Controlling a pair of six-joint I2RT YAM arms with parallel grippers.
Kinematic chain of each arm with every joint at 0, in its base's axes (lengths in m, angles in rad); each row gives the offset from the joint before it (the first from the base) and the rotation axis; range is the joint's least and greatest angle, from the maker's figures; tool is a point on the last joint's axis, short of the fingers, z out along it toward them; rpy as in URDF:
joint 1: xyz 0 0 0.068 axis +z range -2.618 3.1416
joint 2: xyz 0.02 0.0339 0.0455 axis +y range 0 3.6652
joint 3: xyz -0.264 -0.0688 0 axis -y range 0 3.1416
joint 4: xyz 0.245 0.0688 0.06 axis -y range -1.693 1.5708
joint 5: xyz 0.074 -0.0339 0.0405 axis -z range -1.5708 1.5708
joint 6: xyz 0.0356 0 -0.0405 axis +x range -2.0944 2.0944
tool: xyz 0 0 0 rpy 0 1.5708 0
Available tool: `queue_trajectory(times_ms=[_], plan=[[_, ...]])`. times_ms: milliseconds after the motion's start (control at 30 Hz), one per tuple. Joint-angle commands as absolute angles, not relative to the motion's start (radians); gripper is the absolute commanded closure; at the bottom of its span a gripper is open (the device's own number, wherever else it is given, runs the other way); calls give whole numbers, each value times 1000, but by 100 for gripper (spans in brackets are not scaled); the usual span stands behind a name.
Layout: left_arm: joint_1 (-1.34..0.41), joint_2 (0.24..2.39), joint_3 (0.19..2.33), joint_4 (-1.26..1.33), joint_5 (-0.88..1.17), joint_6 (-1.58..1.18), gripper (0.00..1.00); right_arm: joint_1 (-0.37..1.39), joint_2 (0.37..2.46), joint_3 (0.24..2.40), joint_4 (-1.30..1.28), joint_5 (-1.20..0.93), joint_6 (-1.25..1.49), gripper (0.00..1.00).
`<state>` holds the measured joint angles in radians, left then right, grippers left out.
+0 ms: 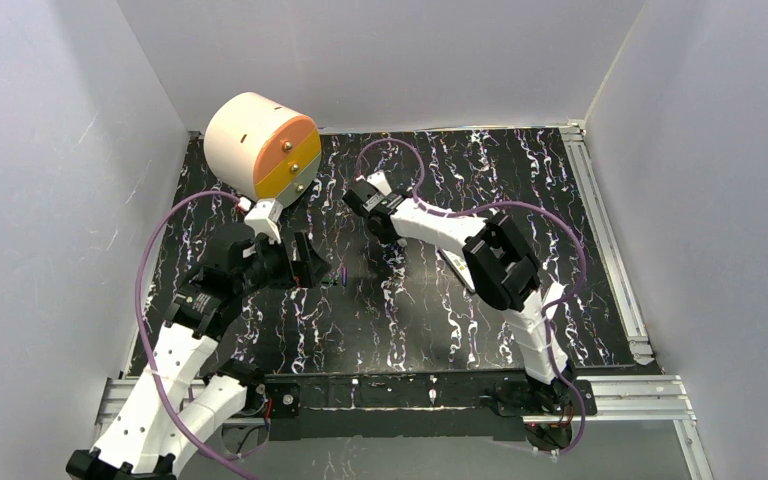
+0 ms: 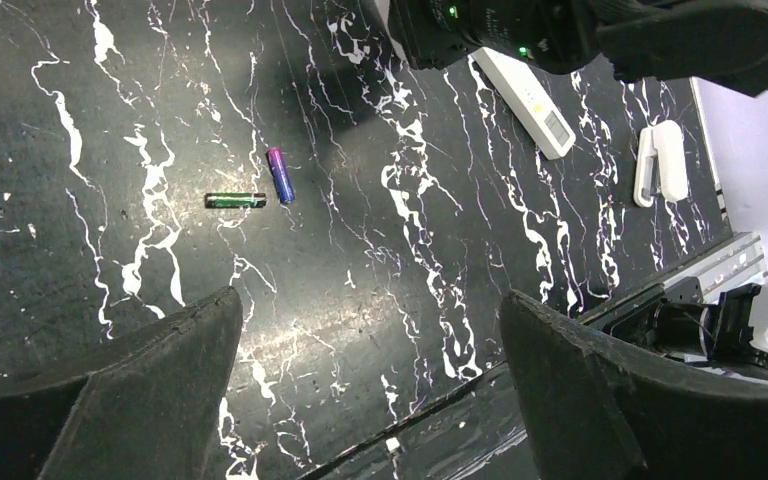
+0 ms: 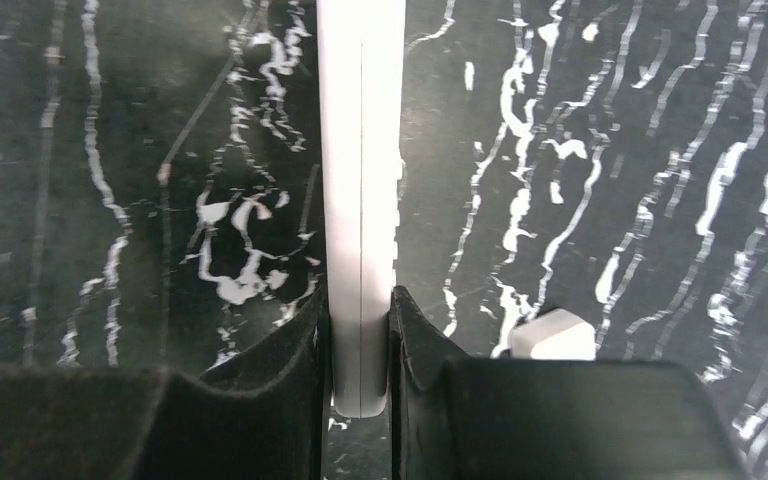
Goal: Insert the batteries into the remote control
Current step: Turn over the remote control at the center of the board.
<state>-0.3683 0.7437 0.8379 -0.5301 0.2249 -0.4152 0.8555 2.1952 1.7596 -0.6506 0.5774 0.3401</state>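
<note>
White remote (image 3: 360, 200) clamped on edge in your right fingers (image 3: 295, 375), likely to steady it for loading. Left fingers (image 2: 160, 385) gape wide; purple battery (image 2: 279, 174) and green battery (image 2: 236, 200) lie at 11 o'clock.

You've got a black, white-veined surface (image 1: 410, 320). Green battery (image 2: 235, 200) and purple battery (image 2: 280, 174) lie just beside each other mid-surface. White remote (image 2: 530, 100) and small white piece (image 2: 658, 165) lie flat further toward the right edge. Cream-orange drum (image 1: 260, 145) is in the far left corner.
</note>
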Motion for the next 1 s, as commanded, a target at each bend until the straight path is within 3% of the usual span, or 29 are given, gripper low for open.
queue_trajectory(times_ms=[0,200,233,400,500,733,967], plan=[[-365,684,812,-595,222,-394,1,856,2242,1843,-786,813,302,99],[-366,667,798,-600,237,-397,2,861,2362,1942,-873,889,296,99],[-365,668,800,-603,237,-398,2,863,2378,1956,-887,889,297,95],[-365,667,813,-635,237,-391,2,870,2370,1974,-874,769,283,53],[-365,667,825,-662,236,-379,2,868,2314,1946,-822,624,260,36],[-365,701,858,-674,237,-342,1,828,2170,1910,-817,461,259,25],[-366,747,878,-624,206,-351,2,652,1914,1540,-665,341,197,19]])
